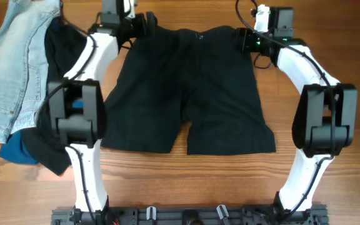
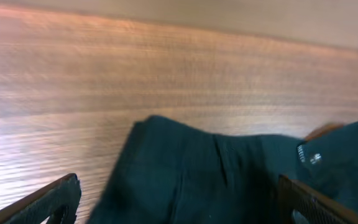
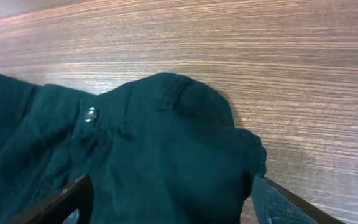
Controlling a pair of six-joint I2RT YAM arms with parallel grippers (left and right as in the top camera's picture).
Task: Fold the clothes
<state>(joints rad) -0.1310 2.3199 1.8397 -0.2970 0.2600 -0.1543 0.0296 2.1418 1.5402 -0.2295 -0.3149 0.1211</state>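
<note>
Black shorts lie flat on the wooden table, waistband at the far edge, legs toward me. My left gripper is at the waistband's left corner. In the left wrist view the dark fabric lies between the wide-open fingers. My right gripper is at the waistband's right corner. In the right wrist view the fabric with a metal button lies between the open fingers. Neither gripper has closed on the cloth.
A pile of clothes lies at the left: light blue jeans, a black garment and a blue item. Bare wooden table surrounds the shorts.
</note>
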